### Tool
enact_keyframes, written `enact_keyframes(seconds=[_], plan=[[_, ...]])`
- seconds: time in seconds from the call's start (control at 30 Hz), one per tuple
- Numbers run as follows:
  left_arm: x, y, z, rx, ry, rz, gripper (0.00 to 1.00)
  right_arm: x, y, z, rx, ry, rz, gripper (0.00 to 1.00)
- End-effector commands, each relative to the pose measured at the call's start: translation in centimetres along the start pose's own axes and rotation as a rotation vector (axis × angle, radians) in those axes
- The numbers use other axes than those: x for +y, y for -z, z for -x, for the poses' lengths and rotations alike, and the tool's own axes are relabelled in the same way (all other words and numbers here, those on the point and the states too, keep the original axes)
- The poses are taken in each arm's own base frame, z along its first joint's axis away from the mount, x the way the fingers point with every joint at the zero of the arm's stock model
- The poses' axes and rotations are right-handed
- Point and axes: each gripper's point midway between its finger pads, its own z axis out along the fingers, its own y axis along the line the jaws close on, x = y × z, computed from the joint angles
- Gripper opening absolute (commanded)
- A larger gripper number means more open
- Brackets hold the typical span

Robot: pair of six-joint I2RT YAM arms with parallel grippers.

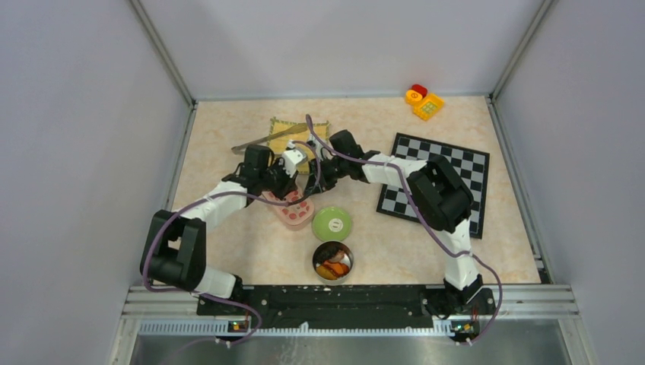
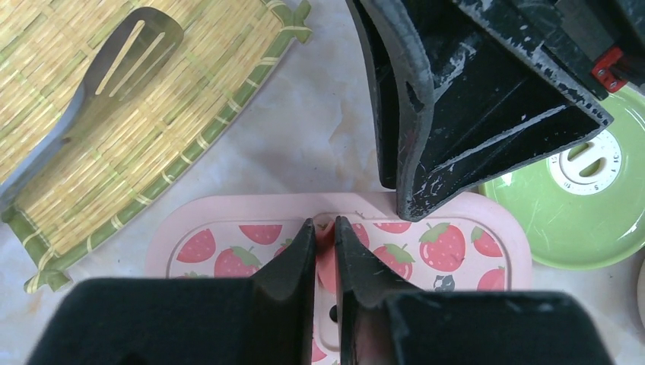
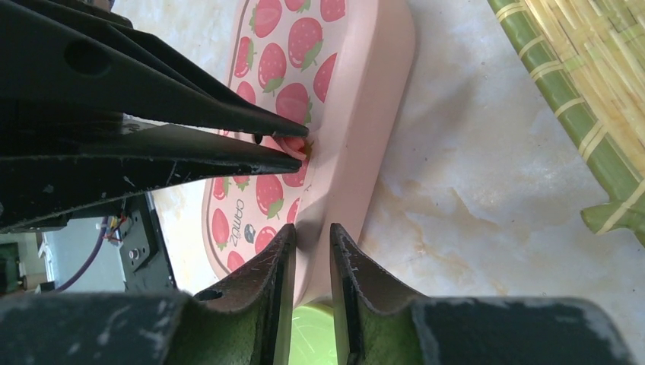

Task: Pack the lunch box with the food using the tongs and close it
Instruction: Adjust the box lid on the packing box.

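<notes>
The pink lunch box (image 1: 297, 216) with a strawberry-print lid (image 2: 449, 247) lies flat left of centre. My left gripper (image 2: 325, 224) is shut on a small pink tab that stands up near the edge of the lid. My right gripper (image 3: 312, 232) comes in from the far side, its jaws closed over the box's pink rim (image 3: 357, 167). In the top view both grippers, the left (image 1: 291, 185) and the right (image 1: 313, 181), meet over the box. The silver tongs (image 1: 266, 138) lie across the yellow mat (image 2: 190, 91). Food (image 1: 333, 266), orange and brown pieces, sits in a round tin.
A green round lid (image 1: 332, 223) lies between the pink box and the tin (image 1: 316, 258), close to the right gripper's fingers. A checkerboard (image 1: 449, 171) covers the right side. Red, yellow and orange toy blocks (image 1: 424, 100) sit at the far right corner.
</notes>
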Motion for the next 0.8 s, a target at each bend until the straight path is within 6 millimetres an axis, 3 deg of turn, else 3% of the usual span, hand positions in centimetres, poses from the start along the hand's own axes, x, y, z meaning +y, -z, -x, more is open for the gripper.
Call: enact_keyframes(seconds=[0.0, 0.37, 0.77], plan=[[-1.2, 1.0, 0.2, 0.032, 0.034, -0.041, 0.12, -1.4, -0.8, -1.6, 0.035, -0.014, -0.03, 0.21], [-1.4, 1.4, 0.6, 0.046, 0.045, -0.044, 0.0, -1.9, -1.2, -2.3, 0.05, -0.025, -0.032, 0.21], [-1.6, 2.0, 1.8, 0.032, 0.047, -0.055, 0.0, -1.5, -1.0, -1.8, 0.042, -0.016, -0.026, 0.25]])
